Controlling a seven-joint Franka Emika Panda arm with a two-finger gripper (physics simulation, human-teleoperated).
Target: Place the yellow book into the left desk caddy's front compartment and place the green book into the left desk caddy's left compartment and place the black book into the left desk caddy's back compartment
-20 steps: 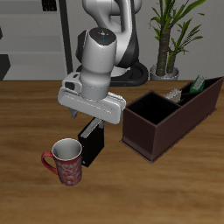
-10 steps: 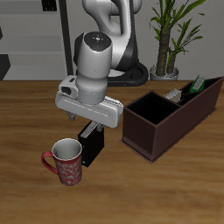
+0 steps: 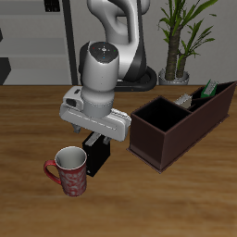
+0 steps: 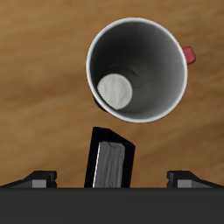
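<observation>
The gripper (image 3: 95, 137) hangs open, holding nothing, directly over the upright black book (image 4: 108, 161) on the table (image 3: 28, 120). Just beyond stands a red mug (image 4: 137, 72); the left desk caddy (image 3: 179, 125) sits farther off.

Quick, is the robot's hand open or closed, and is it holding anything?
Hand: open and holding nothing. It hovers over the black book, which stands beside the mug, with one finger on each side and not touching it.
</observation>
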